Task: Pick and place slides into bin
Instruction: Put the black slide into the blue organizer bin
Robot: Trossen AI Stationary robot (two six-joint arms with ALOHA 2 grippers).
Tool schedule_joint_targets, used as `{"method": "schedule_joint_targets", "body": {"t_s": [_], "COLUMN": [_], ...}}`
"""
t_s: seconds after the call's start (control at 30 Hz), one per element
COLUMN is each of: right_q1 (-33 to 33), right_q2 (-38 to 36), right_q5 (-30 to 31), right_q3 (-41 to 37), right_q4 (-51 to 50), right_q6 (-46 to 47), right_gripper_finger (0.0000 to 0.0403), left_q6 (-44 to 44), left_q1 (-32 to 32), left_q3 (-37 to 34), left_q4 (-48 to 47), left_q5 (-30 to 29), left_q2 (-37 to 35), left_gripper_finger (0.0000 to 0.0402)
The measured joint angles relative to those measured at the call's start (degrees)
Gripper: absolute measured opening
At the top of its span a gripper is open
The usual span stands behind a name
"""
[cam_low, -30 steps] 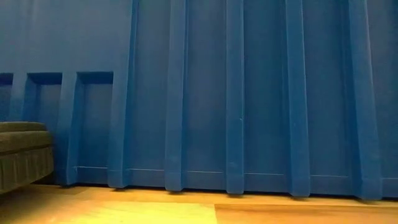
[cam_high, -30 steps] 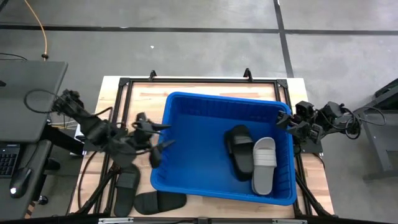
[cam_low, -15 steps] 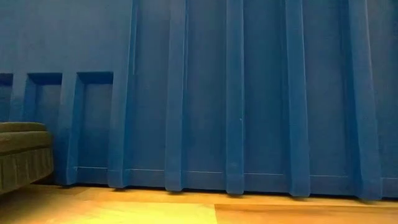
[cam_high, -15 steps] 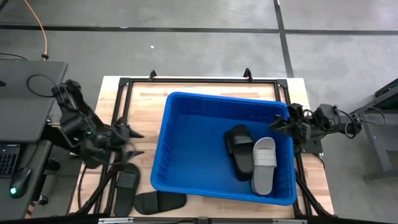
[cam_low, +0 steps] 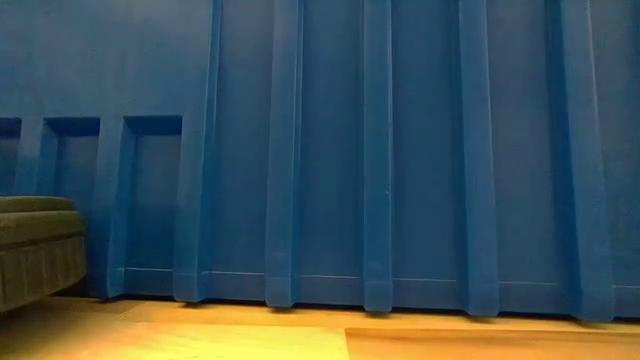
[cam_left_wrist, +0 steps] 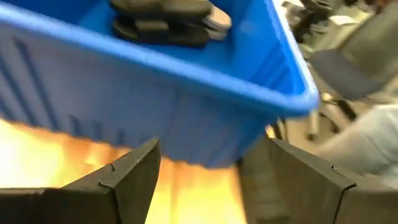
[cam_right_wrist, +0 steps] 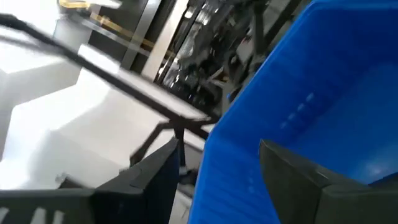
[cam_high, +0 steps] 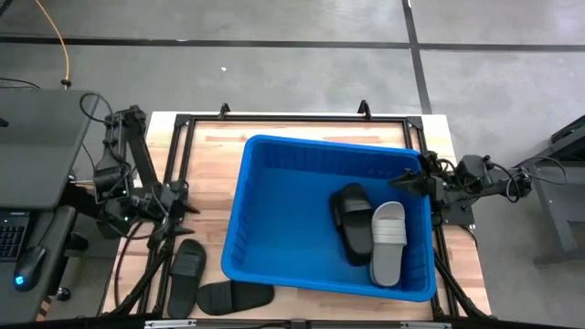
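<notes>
The blue bin stands mid-table, and its ribbed wall fills the low view. Inside it black slides lie stacked one on another, beside light grey ones. Two more black slides lie soles down on the table, left of the bin's near corner. My left gripper hangs open and empty over the table's left part, facing the bin. Beside the bin's right rim, my right gripper is also open and empty.
A black frame runs round the wooden table top. A dark slide's edge shows at the low view's left. There is bare wood between the bin and the left arm. A desk with a keyboard stands off the table's left.
My left gripper has drawn back from the bin's left wall toward the table's left edge and sunk lower, staying open and empty. My right gripper has turned a little in place at the bin's right rim. The slides and the bin have not moved.
</notes>
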Motion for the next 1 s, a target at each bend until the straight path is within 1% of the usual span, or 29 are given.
{"method": "schedule_joint_targets", "body": {"t_s": [0.07, 0.2, 0.27, 0.33, 0.47, 0.63, 0.73, 0.8, 0.87, 0.93, 1.0], "right_q1": [0.0, 0.0, 0.0, 0.0, 0.0, 0.0, 0.0, 0.0, 0.0, 0.0, 0.0], "right_q2": [0.0, 0.0, 0.0, 0.0, 0.2, 0.3, 0.3, 0.3, 0.3, 0.3, 0.3], "right_q5": [1.7, 2.7, 3.1, 3.3, 4.9, 7.3, 7.3, 7.3, 7.3, 7.3, 7.3], "right_q3": [0.0, 0.0, 0.0, 0.0, 0.0, 0.0, 0.0, 0.0, 0.0, 0.0, 0.0], "right_q4": [-0.1, -1.1, -2.6, -4.4, -7.5, -8.0, -8.0, -8.1, -8.1, -8.1, -8.2], "right_q6": [0.6, 0.6, 0.8, 2.0, 4.1, 4.2, 4.1, 4.1, 3.8, 3.6, 3.6], "right_gripper_finger": [0.0207, 0.0207, 0.0207, 0.0207, 0.0207, 0.0207, 0.0207, 0.0207, 0.0207, 0.0207, 0.0207], "left_q6": [-0.5, -3.4, -6.2, -7.8, -7.2, -6.4, -7.8, -8.6, -8.9, -9.0, -9.5], "left_q1": [-0.7, -0.5, -0.6, -0.5, -0.5, -0.5, -0.5, -0.5, -0.5, -0.5, -0.5], "left_q3": [-3.2, -7.9, -9.3, -9.9, -11.6, -14.7, -17.3, -18.6, -18.7, -18.7, -18.7], "left_q4": [2.5, 3.3, 3.3, 3.6, 5.3, 11.7, 16.0, 18.3, 20.6, 19.9, 16.1], "left_q5": [3.0, 17.4, 22.1, 25.6, 31.2, 38.9, 44.2, 45.5, 44.9, 44.6, 44.5], "left_q2": [-2.2, -4.9, -5.2, -5.2, -3.8, -2.9, -2.9, -2.8, -2.8, -2.3, -1.7], "left_gripper_finger": [0.0282, 0.0282, 0.0282, 0.0282, 0.0282, 0.0282, 0.0282, 0.0282, 0.0282, 0.0282, 0.0282]}}
